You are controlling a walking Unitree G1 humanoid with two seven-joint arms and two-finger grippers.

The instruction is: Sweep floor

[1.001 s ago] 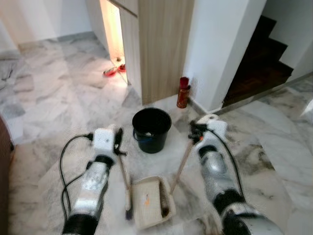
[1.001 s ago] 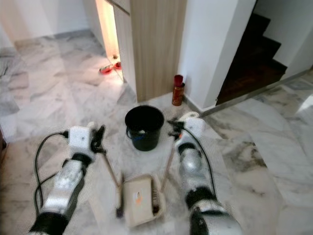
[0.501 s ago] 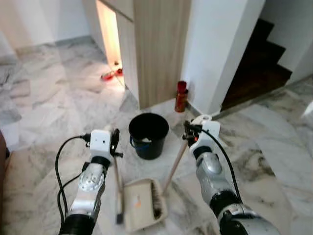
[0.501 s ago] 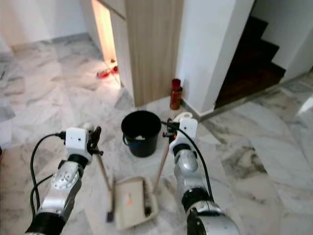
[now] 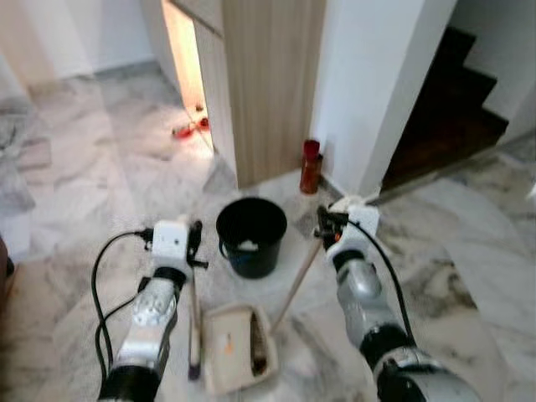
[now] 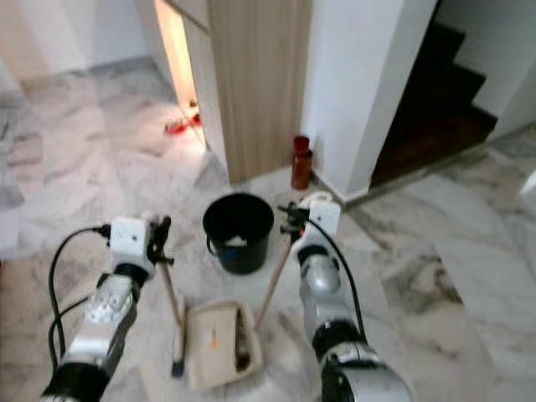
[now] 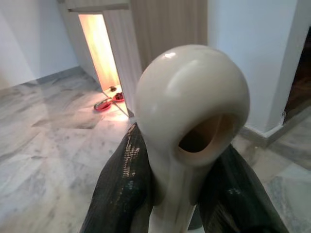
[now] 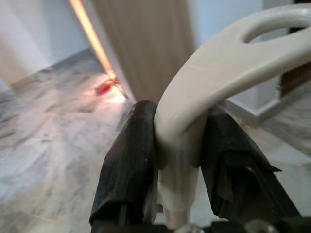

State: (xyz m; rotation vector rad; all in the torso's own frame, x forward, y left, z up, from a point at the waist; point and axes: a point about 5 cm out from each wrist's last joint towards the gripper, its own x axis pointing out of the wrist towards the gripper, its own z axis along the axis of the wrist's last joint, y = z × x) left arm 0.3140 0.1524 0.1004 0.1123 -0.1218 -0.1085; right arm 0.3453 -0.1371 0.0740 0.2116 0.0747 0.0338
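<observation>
Since a second ago the camera has edged forward a little, so the black bucket sits slightly farther down the picture, and the dustpan has hardly turned while the broom hangs steeper beside it. Nearest the robot, the beige plastic dustpan (image 5: 233,356) lies on the grey-veined white marble floor (image 5: 75,209), holding a dark strip of sweepings along its right edge, with a small orange speck on its tray. Its long beige handle (image 5: 293,280) slants up to the right gripper (image 5: 324,226), whose jaws are clamped on the looped grip at the handle's top, as the right wrist view shows (image 8: 187,121). Just left of the dustpan, the short beige-handled broom (image 5: 194,322) stands almost upright, its dark brush end on the floor; the left gripper (image 5: 194,244) has its jaws closed round the rounded handle end (image 7: 189,126). Beyond the dustpan, between the two grippers, stands the round black plastic bucket (image 5: 250,236) with pale scraps inside. Farther off, a red and brown can (image 5: 311,167) stands at the foot of the light wooden cabinet panel (image 5: 268,84), with dark stairs (image 5: 452,100) to the right.
</observation>
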